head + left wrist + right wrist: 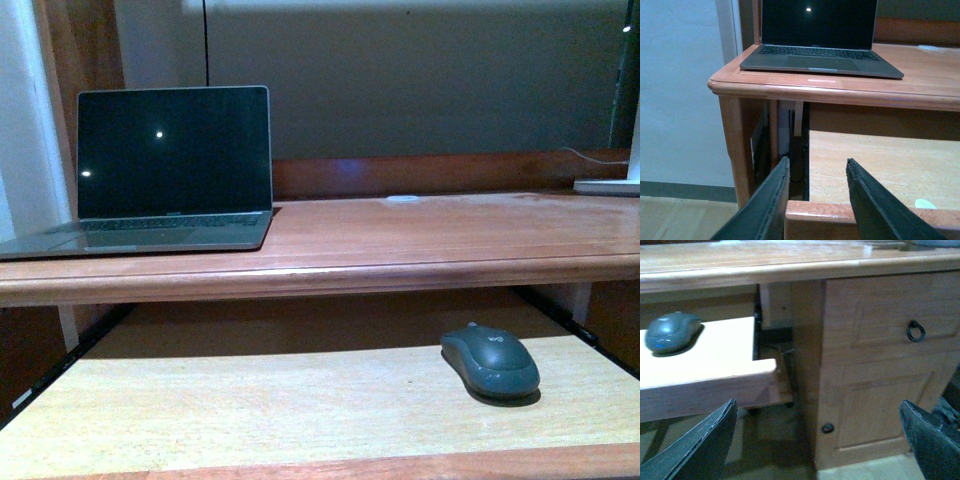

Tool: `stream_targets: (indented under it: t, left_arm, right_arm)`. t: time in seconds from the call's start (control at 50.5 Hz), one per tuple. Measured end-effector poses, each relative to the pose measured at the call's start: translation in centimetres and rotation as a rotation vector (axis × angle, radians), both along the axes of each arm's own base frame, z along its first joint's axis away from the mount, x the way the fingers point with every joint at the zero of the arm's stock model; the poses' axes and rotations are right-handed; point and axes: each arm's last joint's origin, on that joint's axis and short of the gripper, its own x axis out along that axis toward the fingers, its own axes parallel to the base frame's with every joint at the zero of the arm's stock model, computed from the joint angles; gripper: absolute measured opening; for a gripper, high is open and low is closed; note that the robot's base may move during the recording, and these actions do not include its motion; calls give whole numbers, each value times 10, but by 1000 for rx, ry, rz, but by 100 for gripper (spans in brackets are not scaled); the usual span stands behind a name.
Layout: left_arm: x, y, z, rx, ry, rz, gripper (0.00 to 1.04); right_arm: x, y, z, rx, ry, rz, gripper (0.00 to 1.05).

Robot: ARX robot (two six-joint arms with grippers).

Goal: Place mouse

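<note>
With your left hand [817, 200] partly open and right hand [815, 450] spread wide, both empty, bring the right one squarely over the mouse [490, 363], lying toward the right of the lower pull-out tabletop [200, 410], and close across its narrow sides.

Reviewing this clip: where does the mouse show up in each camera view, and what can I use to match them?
Front: the mouse sits on the right part of the tray, below the desktop.
Left wrist: not in it; only a bare stretch of the tray shows.
Right wrist: the mouse is on the tray, back from its front edge, apart from the cabinet.
Shared landmark: the tray, seen in all three.
</note>
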Motion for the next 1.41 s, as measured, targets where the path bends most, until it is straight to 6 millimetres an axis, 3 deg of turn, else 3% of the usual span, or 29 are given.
stream_targets:
  t: [0.158,0.257,0.435,0.792,1.069,1.405]
  left_arm:
    - [-7,8,-16,12,3,9,2]
    - [-11,15,-22,18,2,-16,3]
    - [-16,21,-30,19,1,10,3]
    - [-22,21,-39,19,0,10,3]
    - [-31,21,-52,19,24,10,3]
    - [-36,21,-51,19,-3,10,3]
  right_arm:
    - [46,14,50,5,-71,31,97]
    - [84,38,71,3,-47,98,97]
    - [130,81,60,-12,157,179,97]
    - [166,127,48,-78,263,132,97]
    - [168,148,36,-113,293,143,97]
    - [177,173,32,-141,279,143,97]
